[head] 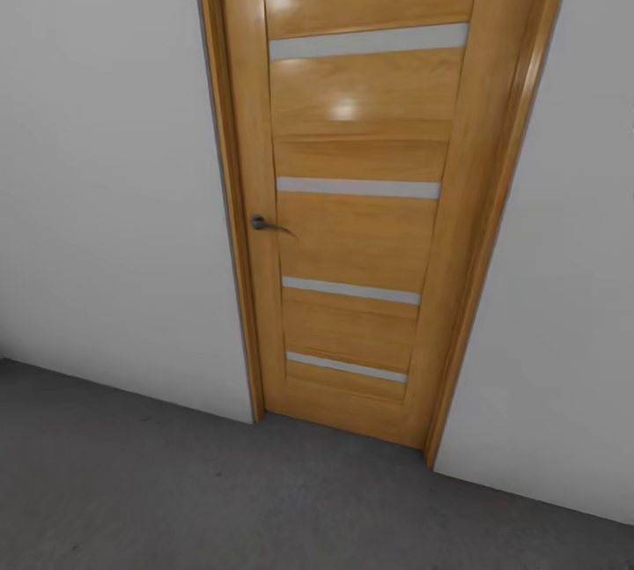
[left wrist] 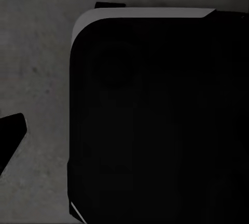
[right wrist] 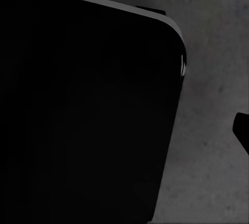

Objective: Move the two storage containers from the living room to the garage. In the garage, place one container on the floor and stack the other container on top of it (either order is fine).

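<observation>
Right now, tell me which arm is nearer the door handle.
Left, probably: the handle sits left of the head view's centre. Both wrist views face grey floor beside the black base, so both arms hang low.

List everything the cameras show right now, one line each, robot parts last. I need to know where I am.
door: one, orange wood with four pale horizontal strips, shut, straight ahead in the head view.
door handle: one, dark metal lever, on the door's left edge.
door frame: one, orange wood, around the door.
wall: white, on both sides of the door.
floor: dark grey mottled concrete, below the door and under both wrist cameras.
robot's black body panel: large, rounded corner with a pale edge, seen from both wrist views; which part it is I cannot tell.
black tip: one at the edge of each wrist view, possibly a gripper finger.
</observation>
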Available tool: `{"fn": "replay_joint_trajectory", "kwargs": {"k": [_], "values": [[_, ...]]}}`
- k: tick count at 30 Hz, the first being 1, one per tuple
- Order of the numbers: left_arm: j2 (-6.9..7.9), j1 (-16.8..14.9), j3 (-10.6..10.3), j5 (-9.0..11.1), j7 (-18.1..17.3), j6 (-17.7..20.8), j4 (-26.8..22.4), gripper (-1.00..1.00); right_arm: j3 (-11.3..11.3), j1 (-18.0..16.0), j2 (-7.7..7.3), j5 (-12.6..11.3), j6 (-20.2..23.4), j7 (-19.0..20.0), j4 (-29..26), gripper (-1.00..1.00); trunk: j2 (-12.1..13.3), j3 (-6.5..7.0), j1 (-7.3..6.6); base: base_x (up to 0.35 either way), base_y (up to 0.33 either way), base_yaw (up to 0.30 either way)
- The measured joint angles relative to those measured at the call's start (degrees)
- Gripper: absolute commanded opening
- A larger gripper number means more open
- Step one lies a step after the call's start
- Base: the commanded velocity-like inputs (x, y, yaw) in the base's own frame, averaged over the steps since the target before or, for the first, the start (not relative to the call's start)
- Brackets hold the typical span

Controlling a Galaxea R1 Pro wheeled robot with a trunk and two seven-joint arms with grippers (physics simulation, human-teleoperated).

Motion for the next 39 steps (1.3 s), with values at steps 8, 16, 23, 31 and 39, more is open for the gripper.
{"fn": "replay_joint_trajectory", "kwargs": {"k": [8,16,23,31,39], "values": [[0.0,0.0,0.0,0.1,0.0,-0.2,0.0,1.0,0.2,0.0,0.0,0.3,0.0,0.0,0.0,1.0,0.0,0.0,0.0,0.191,0.321,-0.249],[0.0,0.0,-0.1,0.0,0.0,-0.3,0.0,1.0,0.3,0.0,0.0,0.4,0.0,0.0,0.0,1.0,0.0,0.0,0.01,0.168,0.225,-0.247],[0.15,0.0,-0.1,-0.1,0.1,-0.4,0.0,1.0,0.4,0.0,0.0,0.4,0.0,0.0,0.0,1.0,0.0,0.0,0.02,0.026,0.026,-0.077],[0.3,0.0,-0.2,-0.1,0.1,-0.5,0.0,1.0,0.6,0.0,-0.06,0.7,0.0,0.0,0.0,1.0,0.0,0.0,0.02,0.002,0.002,-0.007],[0.31,0.0,-0.6,-0.3,0.1,-0.5,0.1,1.0,0.7,0.0,-0.08,0.7,0.0,0.0,0.0,1.0,0.0,0.0,0.0,0.091,0.0,0.0]]}}
